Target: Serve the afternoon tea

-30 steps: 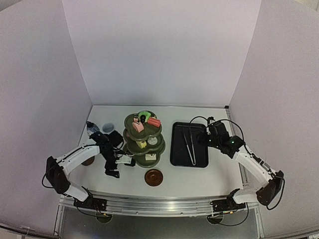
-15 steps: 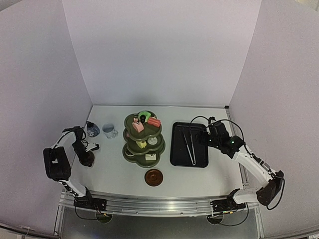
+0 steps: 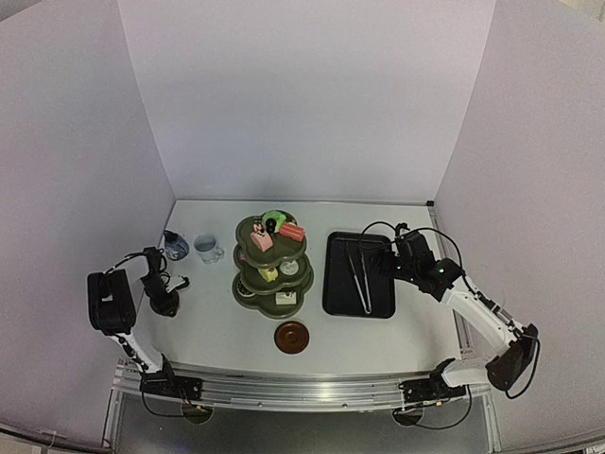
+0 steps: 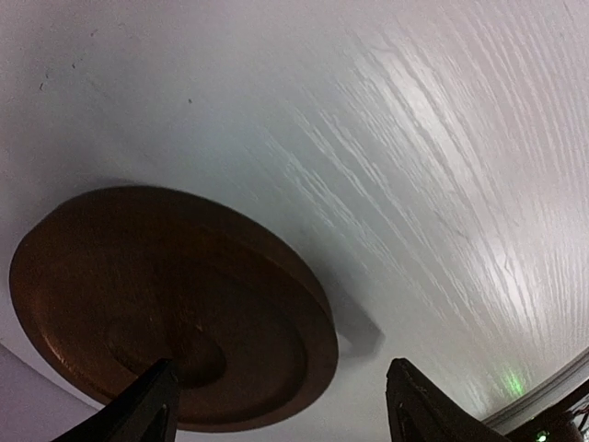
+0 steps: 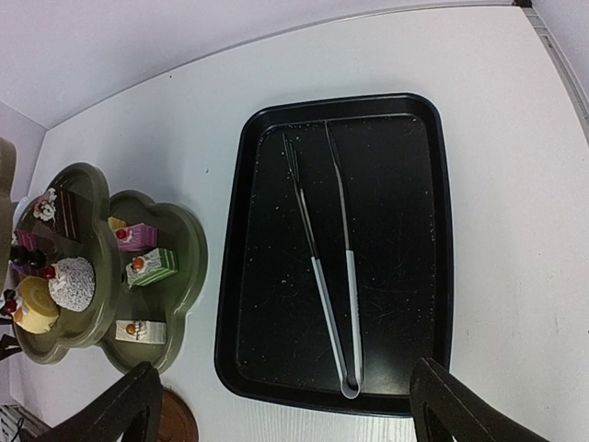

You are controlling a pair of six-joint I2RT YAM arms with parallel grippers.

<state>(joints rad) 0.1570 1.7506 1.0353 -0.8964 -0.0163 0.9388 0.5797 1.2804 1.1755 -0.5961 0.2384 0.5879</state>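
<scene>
- Brown wood-toned coaster point(image 4: 175, 295) lies flat on the white table point(image 4: 414, 138) at its left edge. The left gripper point(image 4: 285, 414) hangs low over it, fingers well apart and holding nothing.
- The cakes point(image 5: 72, 283) already sit on the olive stand point(image 3: 244, 288) at mid-table. The step in hand looks like laying out the coasters and cups, starting with this coaster.
- The darker cup point(image 3: 175, 245) and the paler cup point(image 3: 206, 248) stand just behind the left gripper. The second coaster point(image 3: 291, 337) lies in front of the stand.
- Next move, as a judgement: come down square and pinch the coaster by its thin rim. A flat disc gives little to bite on, so one finger must catch the edge or it will slide.
- The right gripper point(image 5: 290, 410) hovers over the black tray point(image 5: 396, 230), fingers spread wide and empty. The tongs point(image 5: 317, 272) lie loose in the tray.
- A second ago the left arm was stretched toward the stand's lower tiers. It has since folded back to the left edge. The right arm, the tongs and the stand are where they were.
</scene>
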